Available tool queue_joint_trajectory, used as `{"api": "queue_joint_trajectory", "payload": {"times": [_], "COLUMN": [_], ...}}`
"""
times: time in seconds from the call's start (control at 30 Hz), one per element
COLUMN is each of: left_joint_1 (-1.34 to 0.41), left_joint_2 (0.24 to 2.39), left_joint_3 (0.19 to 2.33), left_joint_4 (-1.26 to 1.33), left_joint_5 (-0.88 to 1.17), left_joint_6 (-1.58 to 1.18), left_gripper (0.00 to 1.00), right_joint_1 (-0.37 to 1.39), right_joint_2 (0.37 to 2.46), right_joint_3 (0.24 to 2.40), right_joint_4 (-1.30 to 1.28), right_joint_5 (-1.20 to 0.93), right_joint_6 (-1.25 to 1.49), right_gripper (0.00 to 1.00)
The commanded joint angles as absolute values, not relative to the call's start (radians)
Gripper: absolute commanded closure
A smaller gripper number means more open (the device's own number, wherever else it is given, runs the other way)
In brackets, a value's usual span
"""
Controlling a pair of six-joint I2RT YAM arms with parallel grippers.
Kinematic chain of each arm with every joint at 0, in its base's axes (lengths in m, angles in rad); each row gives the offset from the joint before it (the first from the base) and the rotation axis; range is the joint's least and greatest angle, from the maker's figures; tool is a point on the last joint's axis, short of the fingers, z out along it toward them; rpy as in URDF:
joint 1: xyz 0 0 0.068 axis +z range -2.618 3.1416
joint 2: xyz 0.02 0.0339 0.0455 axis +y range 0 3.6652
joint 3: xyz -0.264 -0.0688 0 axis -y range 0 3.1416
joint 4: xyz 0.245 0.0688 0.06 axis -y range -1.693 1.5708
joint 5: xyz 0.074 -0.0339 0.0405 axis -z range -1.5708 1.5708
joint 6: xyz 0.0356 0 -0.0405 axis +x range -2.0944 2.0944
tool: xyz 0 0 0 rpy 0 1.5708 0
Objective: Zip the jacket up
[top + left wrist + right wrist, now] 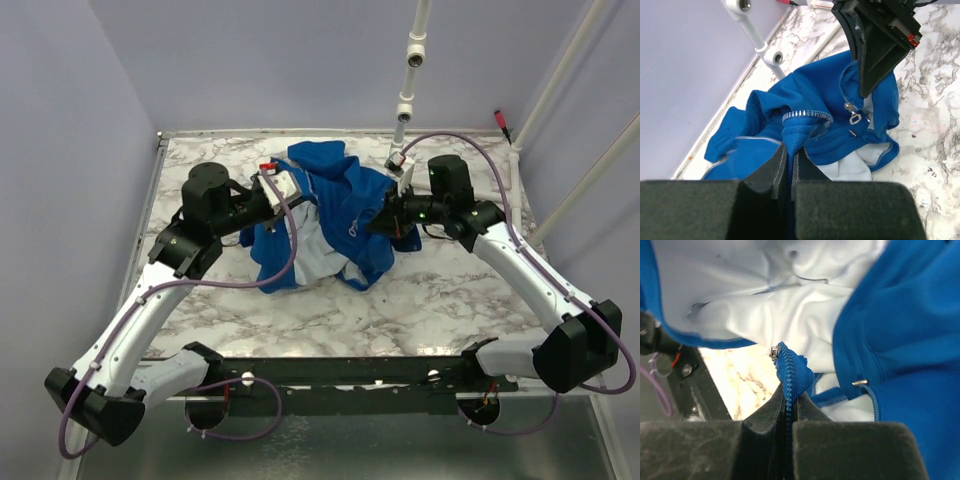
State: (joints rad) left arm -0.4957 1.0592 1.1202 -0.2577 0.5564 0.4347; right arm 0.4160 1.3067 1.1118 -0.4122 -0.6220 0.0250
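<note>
Near a white pipe (412,60), left fingers (771,172) and right fingers (767,412) clamp the jacket (340,200).

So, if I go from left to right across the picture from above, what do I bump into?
The black two-finger left gripper, pinching the cloth → the soft royal-blue fabric jacket with pale lining → the black two-finger right gripper, pinching the jacket's other side.

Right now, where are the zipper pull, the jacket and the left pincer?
zipper pull (855,118): left wrist view, its silver tab
jacket (342,198): top view, blue outer fabric
left pincer (789,149): left wrist view, between its fingertips
</note>
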Motion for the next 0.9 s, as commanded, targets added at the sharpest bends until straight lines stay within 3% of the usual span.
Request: {"api": "queue_joint_trajectory", "payload": {"times": [0.0, 0.17, 0.47, 0.87], "left_joint_1": [-0.476, -0.475, -0.477, -0.477], "left_joint_2": [1.014, 0.981, 0.961, 0.976], "left_joint_3": [1.189, 1.182, 1.195, 1.186], "left_joint_4": [-0.438, -0.45, -0.545, -0.505], "left_joint_5": [0.592, 0.608, 0.71, 0.742], "left_joint_6": [0.396, 0.306, 0.273, 0.227], "left_gripper": [1.0, 1.0, 1.0, 1.0], "right_joint_1": [0.472, 0.553, 0.563, 0.61], "right_joint_2": [1.272, 1.272, 1.221, 1.198], "right_joint_3": [1.189, 1.232, 1.2, 1.188], "right_joint_4": [-0.45, -0.42, -0.418, -0.402], "right_joint_5": [-0.829, -0.812, -0.93, -0.926], "right_joint_6": [-0.047, -0.05, -0.099, -0.191], "right_gripper": [0.99, 0.99, 0.99, 0.99]}}
